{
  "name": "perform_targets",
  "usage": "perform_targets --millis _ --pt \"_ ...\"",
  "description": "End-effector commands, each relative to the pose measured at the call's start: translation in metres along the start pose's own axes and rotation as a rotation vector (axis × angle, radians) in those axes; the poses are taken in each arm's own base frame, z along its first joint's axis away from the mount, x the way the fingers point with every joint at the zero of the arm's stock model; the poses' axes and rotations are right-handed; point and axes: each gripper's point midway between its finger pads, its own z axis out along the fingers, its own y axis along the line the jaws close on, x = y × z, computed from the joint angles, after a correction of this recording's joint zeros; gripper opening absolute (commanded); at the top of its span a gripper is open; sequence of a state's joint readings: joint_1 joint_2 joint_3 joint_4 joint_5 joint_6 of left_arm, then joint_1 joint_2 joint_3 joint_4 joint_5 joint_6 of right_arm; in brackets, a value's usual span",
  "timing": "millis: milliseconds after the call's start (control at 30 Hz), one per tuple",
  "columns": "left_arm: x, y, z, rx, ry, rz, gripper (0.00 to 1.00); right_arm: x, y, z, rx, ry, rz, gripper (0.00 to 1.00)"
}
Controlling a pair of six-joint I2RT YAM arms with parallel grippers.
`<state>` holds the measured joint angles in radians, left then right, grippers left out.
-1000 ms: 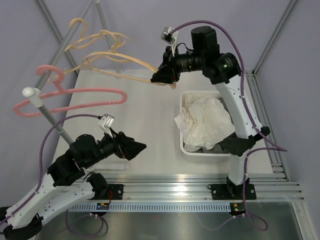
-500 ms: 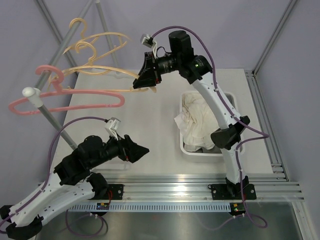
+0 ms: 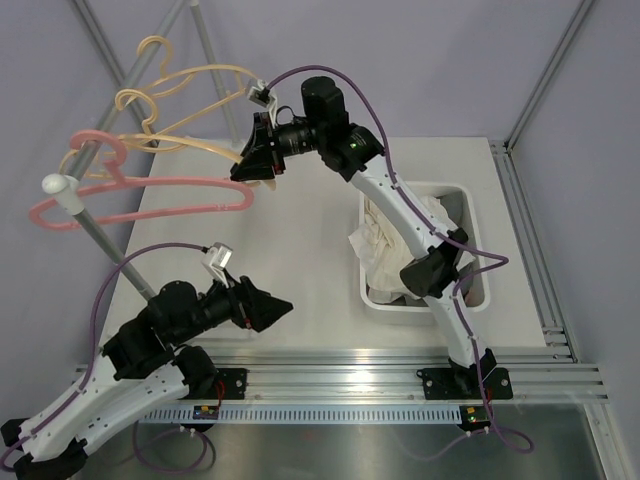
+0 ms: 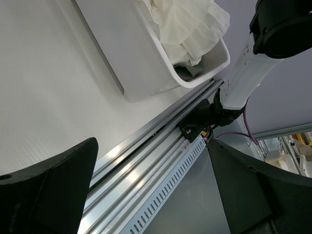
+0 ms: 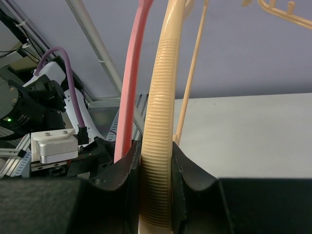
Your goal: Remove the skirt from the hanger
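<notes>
right gripper [image 3: 246,167]: swung left across the worktop, away from beside the bin [image 3: 470,200] | beige hanger [image 5: 156,122]: carried left with it, tip now beside the pink hanger's [image 3: 150,185] end | right forearm: now crossing above the bin | left gripper [image 3: 272,308]: slightly lower in the top view

Bright, even light with soft shadows; glare streaks the aluminium rail [image 3: 350,372], and wrist-view foregrounds blur.
</notes>
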<state>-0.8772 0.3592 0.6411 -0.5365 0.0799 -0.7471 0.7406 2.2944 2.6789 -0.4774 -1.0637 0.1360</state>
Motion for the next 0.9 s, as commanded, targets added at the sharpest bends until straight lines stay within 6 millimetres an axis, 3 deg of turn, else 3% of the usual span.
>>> perform_targets --millis 0,233,533,700,867 --pt "0.001 -0.005 -0.002 0.031 -0.008 -0.018 0.99 -0.033 0.009 0.012 0.006 -0.090 -0.148 0.00" --pt "0.002 -0.003 -0.001 0.030 -0.009 -0.021 0.99 -0.039 0.011 0.028 0.028 -0.125 -0.182 0.00" --pt "0.005 -0.001 -0.001 0.032 -0.005 -0.029 0.99 -0.018 -0.003 0.037 0.032 -0.096 -0.119 0.01" --pt "0.005 -0.001 -0.004 0.028 -0.009 -0.033 0.99 -0.005 -0.009 0.042 0.050 -0.066 -0.088 0.09" --pt "0.005 0.000 -0.005 0.025 -0.010 -0.038 0.99 -0.006 -0.008 0.039 0.077 -0.060 -0.074 0.18"
